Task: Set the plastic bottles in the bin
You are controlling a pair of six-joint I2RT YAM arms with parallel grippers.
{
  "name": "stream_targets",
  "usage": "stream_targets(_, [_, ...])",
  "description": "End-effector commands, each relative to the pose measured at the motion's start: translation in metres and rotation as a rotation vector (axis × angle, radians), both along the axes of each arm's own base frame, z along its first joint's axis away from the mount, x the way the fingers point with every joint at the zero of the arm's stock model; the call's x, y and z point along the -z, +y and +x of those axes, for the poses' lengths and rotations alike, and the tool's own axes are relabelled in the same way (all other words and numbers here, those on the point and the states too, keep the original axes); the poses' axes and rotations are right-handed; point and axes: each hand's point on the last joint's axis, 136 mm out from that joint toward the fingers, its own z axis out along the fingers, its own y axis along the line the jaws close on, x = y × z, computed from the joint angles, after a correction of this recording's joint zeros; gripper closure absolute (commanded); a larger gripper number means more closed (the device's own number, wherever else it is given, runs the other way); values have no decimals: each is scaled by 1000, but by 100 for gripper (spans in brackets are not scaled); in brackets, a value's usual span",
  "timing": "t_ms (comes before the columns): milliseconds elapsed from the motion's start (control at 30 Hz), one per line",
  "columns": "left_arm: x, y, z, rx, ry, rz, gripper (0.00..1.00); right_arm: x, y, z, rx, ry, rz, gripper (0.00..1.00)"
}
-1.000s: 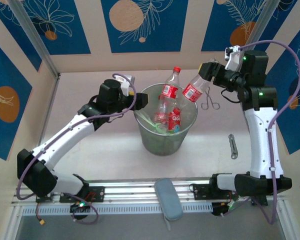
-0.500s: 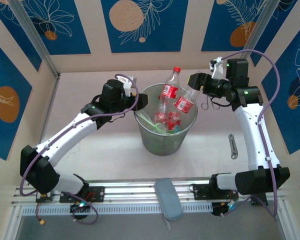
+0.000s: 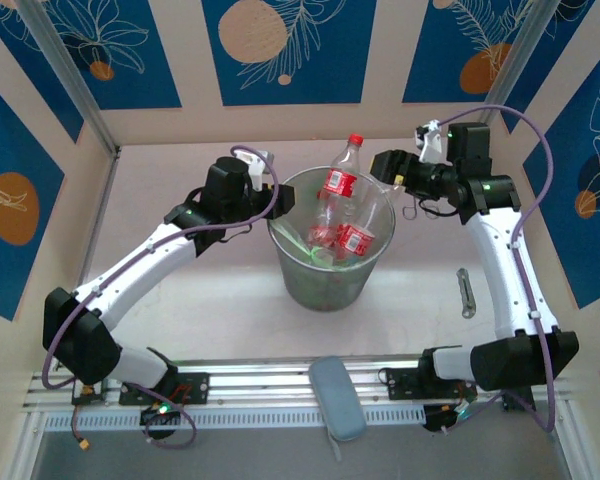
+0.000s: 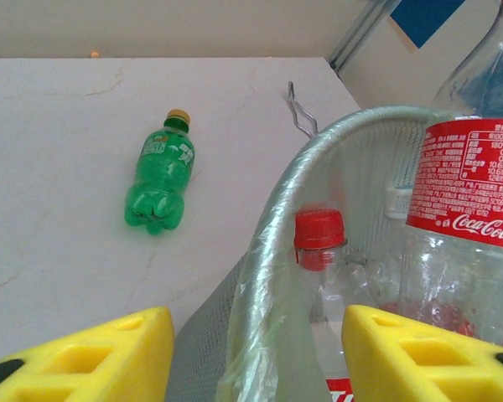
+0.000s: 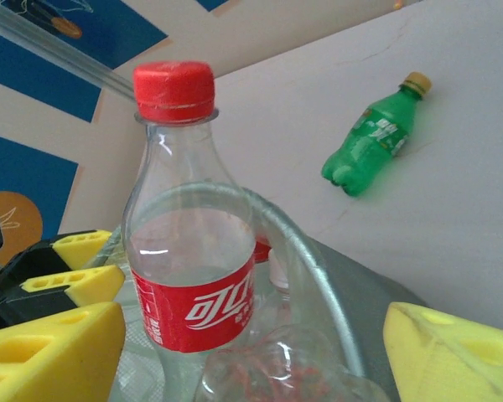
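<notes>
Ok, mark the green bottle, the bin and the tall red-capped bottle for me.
green bottle [image 4: 159, 177], left wrist view, mid-body
bin [image 3: 325, 288], top external view, front wall
tall red-capped bottle [image 5: 194, 311], right wrist view, red label

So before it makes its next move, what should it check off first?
1. Right gripper empty, jaws open: ok.
2. Bin upright: ok.
3. Every bottle binned: not ok; green bottle lies on the table.
4. Tall red-capped bottle settled: cannot tell; it pokes above the rim.
5. Left gripper clear of the bin: not ok; it straddles the rim.
</notes>
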Motion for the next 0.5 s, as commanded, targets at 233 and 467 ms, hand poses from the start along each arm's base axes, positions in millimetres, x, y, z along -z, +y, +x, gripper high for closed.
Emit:
stream_targets(233, [-4, 5, 17, -58, -24, -3, 81, -20, -29, -16, 71, -65, -20, 12])
stream_targets(467, [-10, 23, 28, -141, -23, -7, 98, -19, -43, -16, 114, -77, 3, 12])
